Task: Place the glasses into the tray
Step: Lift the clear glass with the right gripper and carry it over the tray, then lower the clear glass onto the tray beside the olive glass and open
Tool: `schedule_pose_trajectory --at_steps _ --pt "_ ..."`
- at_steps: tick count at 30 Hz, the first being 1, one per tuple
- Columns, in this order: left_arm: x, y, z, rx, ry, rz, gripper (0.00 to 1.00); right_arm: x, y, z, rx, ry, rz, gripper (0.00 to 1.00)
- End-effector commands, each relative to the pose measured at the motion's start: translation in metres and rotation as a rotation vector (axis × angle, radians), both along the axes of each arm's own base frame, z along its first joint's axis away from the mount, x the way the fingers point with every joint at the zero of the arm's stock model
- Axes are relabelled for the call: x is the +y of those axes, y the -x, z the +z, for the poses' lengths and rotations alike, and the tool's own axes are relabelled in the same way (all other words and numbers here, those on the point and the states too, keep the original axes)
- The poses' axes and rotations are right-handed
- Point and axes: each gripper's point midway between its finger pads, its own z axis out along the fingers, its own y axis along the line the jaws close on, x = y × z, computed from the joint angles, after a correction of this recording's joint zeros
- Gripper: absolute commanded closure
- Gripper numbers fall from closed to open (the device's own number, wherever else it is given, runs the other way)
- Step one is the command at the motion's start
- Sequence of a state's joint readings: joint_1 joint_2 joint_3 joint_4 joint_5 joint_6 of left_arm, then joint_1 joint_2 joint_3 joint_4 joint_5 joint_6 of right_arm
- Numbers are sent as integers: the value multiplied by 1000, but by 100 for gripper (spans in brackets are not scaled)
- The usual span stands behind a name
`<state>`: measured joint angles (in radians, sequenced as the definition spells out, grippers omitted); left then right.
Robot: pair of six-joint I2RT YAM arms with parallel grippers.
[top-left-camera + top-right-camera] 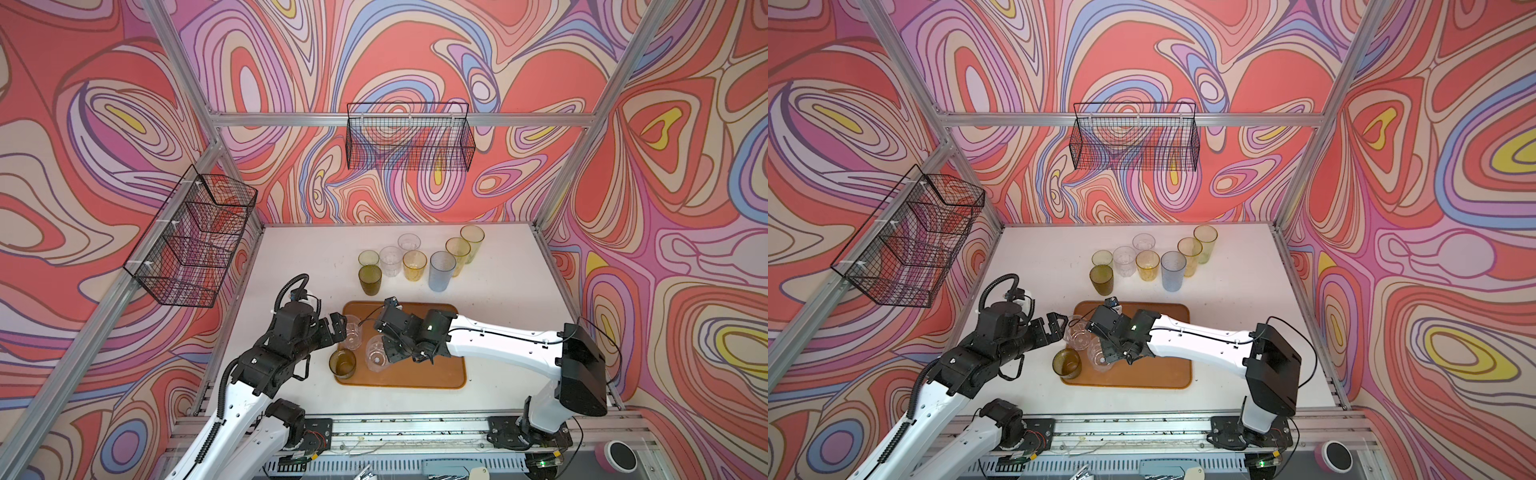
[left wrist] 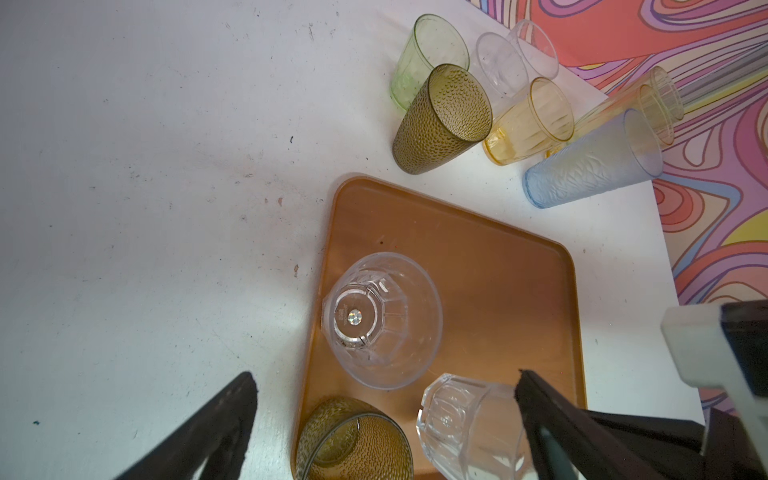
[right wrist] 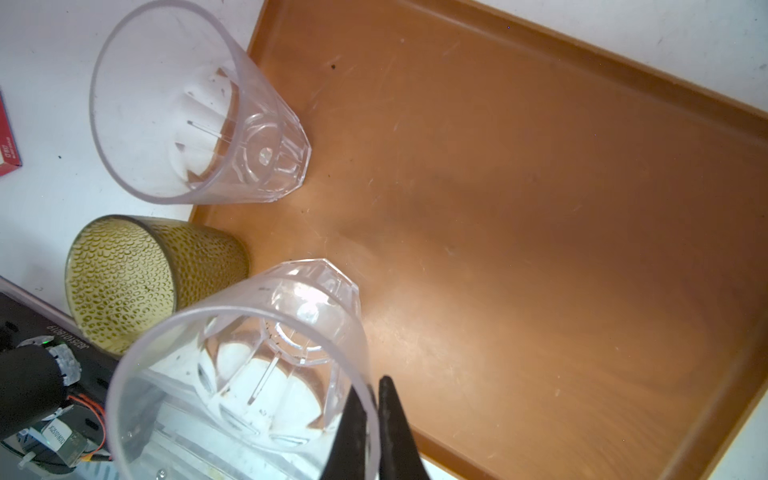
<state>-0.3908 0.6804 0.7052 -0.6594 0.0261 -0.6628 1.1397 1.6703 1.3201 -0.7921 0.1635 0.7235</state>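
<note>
- Your right gripper (image 3: 375,392) is clenched on the rim of a clear faceted glass (image 3: 249,365). In the lower middle of the right wrist view the glass wall is nipped between two black fingers (image 3: 397,419), which run off the bottom edge.
- That glass leans over the tray (image 3: 540,208). You cannot tell whether its base touches the tray floor.
- In both top views the gripping fingers are hidden under the right wrist's own black body. Only the tilted glass shows, at the tray's left end.
- Your left gripper (image 2: 384,374) is spread wide and holds nothing. Its fingers (image 2: 224,419) are dark, blurred wedges at the lower left and lower right of the left wrist view, cut by the bottom edge. The lower-right one covers the mouth of the held glass.
- Above the gap between them, a second clear glass (image 2: 382,320) stands upright on the tray.
- A short olive dimpled glass (image 2: 353,440) sits at the tray's corner, bottom centre of that view, cropped by the frame.
- A cluster of eight glasses (image 1: 414,266) stands on the white table (image 1: 299,266), upper middle of both top views, apart from the tray.
- At the upper right of the left wrist view, the pale blue glass (image 2: 594,162) overlaps the two tall amber ones, which are hard to separate.
</note>
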Motion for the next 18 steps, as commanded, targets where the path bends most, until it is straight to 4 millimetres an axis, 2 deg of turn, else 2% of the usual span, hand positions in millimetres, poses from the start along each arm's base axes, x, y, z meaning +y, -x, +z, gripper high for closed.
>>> schedule_pose_trajectory --at_steps 1,14,18 --pt "5 3 1 12 -7 17 0 8 -1 -1 -26 -11 4 100" --pt "5 2 -6 26 -5 21 0 17 7 -20 4 39 40 100" --pt "5 2 -7 27 -5 25 0 21 8 -20 8 38 45 100"
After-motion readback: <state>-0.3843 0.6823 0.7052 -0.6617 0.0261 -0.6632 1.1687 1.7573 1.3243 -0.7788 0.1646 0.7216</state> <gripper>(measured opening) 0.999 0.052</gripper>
